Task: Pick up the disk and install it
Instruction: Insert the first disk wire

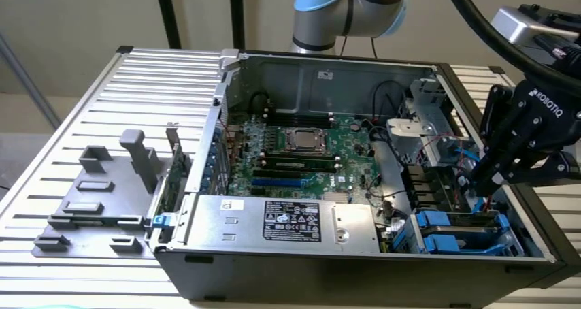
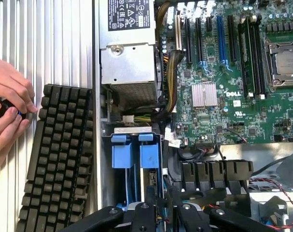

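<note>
Two blue plastic carriers (image 1: 451,229) sit side by side in the drive bay at the front corner of the open computer case, on the exterior view's right. In the wrist view their blue handles (image 2: 132,153) stand upright in the bay. The disk's metal body and white label are hidden down in the bay. My gripper (image 1: 488,185) hangs just above and behind that bay, pointing down. Its black fingers (image 2: 152,200) are nearly shut, most likely with something small between them, and the gripper (image 2: 163,199) hovers a short way off the blue handles.
The silver power-supply box (image 1: 272,220) lies beside the bay, with the motherboard (image 1: 300,152) behind it. A grey plastic fixture (image 1: 100,200) with upright posts stands bare on the slatted table. A person's hands (image 2: 8,111) rest next to a black keyboard (image 2: 59,159) outside the case.
</note>
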`<state>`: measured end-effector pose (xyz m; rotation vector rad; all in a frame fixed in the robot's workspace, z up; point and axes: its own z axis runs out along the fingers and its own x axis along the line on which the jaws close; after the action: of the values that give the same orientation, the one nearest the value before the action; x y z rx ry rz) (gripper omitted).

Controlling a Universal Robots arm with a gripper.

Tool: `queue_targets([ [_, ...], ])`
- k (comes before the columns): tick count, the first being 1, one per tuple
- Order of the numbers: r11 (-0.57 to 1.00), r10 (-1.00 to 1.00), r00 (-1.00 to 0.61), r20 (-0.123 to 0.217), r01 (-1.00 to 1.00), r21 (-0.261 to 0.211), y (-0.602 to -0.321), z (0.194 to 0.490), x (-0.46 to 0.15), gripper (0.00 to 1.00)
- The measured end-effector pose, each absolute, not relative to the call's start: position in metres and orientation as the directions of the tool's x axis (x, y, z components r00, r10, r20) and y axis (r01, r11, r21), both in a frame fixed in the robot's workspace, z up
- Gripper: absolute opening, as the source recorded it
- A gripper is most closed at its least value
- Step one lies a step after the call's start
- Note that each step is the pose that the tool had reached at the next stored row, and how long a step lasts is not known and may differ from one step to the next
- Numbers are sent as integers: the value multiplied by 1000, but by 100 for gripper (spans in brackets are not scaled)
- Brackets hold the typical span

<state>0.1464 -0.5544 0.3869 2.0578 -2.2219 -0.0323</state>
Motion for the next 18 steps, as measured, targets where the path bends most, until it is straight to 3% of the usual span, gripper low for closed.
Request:
queue_targets([
  [18,81,-994,-73,83,-993,91,-546,383,147,24],
])
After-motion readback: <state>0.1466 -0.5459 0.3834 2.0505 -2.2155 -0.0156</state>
